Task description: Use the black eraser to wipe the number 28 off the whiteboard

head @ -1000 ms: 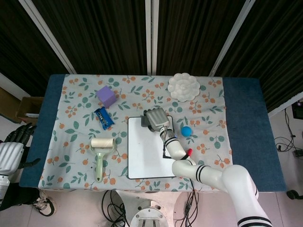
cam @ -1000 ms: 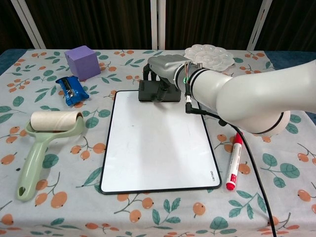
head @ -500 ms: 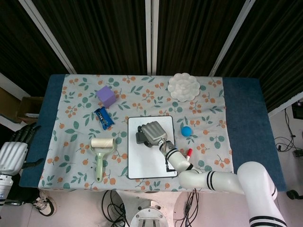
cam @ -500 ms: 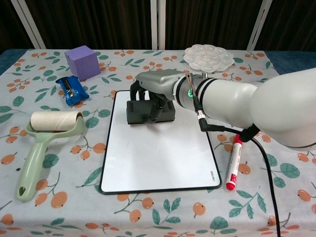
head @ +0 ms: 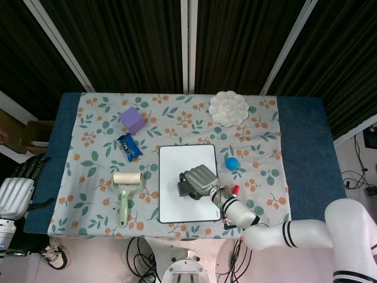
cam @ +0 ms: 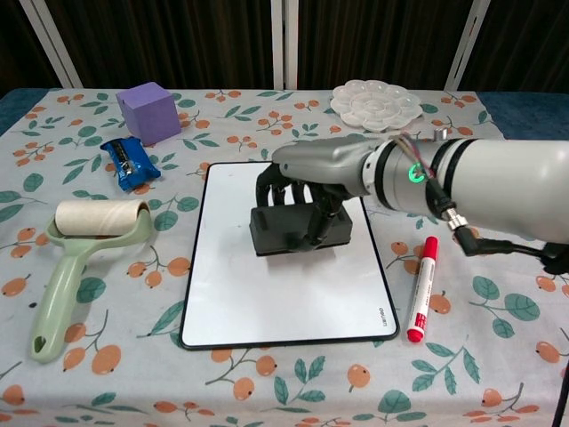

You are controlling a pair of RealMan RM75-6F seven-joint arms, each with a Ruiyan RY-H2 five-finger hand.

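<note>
Head view looks steeply down from afar; chest view, closer, shares the whiteboard (head: 185, 183) (cam: 284, 258).

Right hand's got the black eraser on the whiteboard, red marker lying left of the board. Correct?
Not quite: the red marker lies right of the white whiteboard, as the chest view shows. The rest holds: the right hand grips the black eraser on the board.

right hand (cam: 311, 182) reaches in from the right, palm down, fingers (cam: 289, 197) curled around the black eraser (cam: 298, 233); left hand (head: 17, 183) hangs off to the side, fingers apart.
</note>
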